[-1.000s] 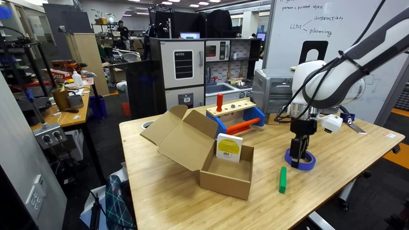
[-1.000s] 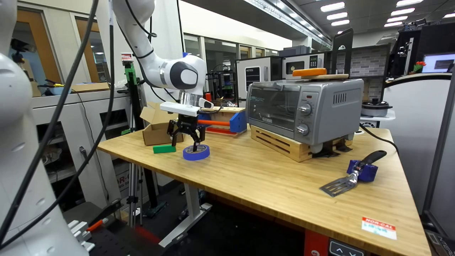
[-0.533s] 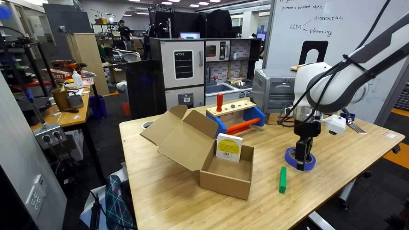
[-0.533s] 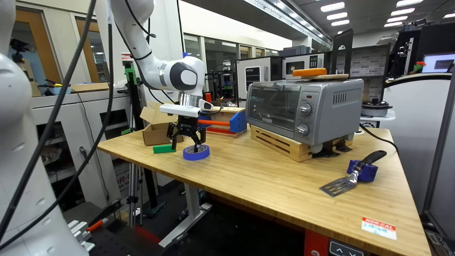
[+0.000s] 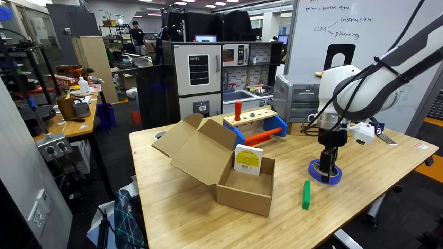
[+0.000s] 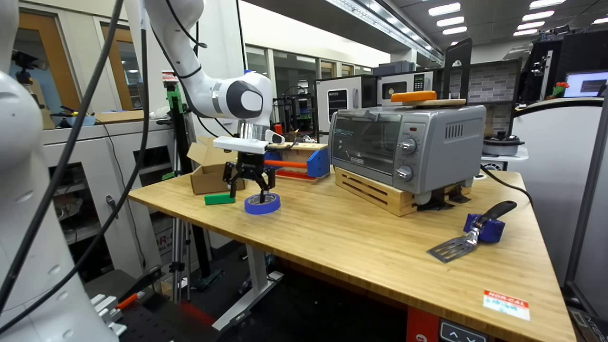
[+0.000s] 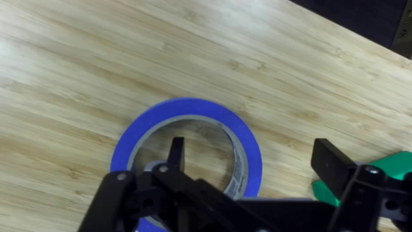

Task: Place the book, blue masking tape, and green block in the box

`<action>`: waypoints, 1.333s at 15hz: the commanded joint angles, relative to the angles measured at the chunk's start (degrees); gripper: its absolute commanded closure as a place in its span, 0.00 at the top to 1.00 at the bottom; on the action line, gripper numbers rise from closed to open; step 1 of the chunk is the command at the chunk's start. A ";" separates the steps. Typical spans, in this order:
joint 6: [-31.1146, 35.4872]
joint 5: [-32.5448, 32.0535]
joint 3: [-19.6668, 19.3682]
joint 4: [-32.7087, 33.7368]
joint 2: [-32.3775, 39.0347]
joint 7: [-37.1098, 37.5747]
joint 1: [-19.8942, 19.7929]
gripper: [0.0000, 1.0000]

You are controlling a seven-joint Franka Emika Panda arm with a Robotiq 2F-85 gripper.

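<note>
Blue ring-shaped masking tape (image 6: 262, 208): it's lying flat on the pale wooden counter (image 6: 356, 237), near the long front edge in an exterior view.
Black two-fingered gripper (image 6: 247, 196): it's hanging with fingers spread, one pointing down into the ring's hollow, the other dangling outside!
Slender bright green block (image 6: 220, 199): lying by that outer finger, nearer the left corner; they're not touching.
Brown cardboard box (image 5: 244, 199): standing farther back from that edge, flaps opening wide.
Squarish yellow-and-white book (image 5: 248, 159): and it's standing upright inside the box!

The box (image 5: 244, 200) is matt cardboard, the tabletop (image 5: 289, 164) smooth, faintly glossy wood.
</note>
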 commanded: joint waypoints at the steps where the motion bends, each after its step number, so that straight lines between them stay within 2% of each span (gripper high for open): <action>1: 0.77 -0.52 0.41 -0.75 -0.48 -0.13 -0.24 1.00; 5: 0.95 -0.41 0.51 -0.54 -0.14 -0.67 -0.29 1.00; 9: 0.88 -0.38 0.57 -0.06 0.38 -0.87 -0.31 0.91; 10: 0.92 -0.36 0.61 0.00 0.48 -0.93 -0.28 0.81; 13: 1.07 -0.32 0.77 0.09 0.76 -0.97 -0.18 0.64; 16: 1.13 -0.35 0.98 0.29 1.22 -1.01 -0.17 0.57; 17: 1.14 -0.38 1.02 0.35 1.35 -0.95 -0.18 0.58; 18: 1.21 -0.15 1.10 0.35 1.39 -1.04 -0.26 0.46; 20: 1.37 0.03 1.17 0.28 1.10 -1.08 -0.34 0.28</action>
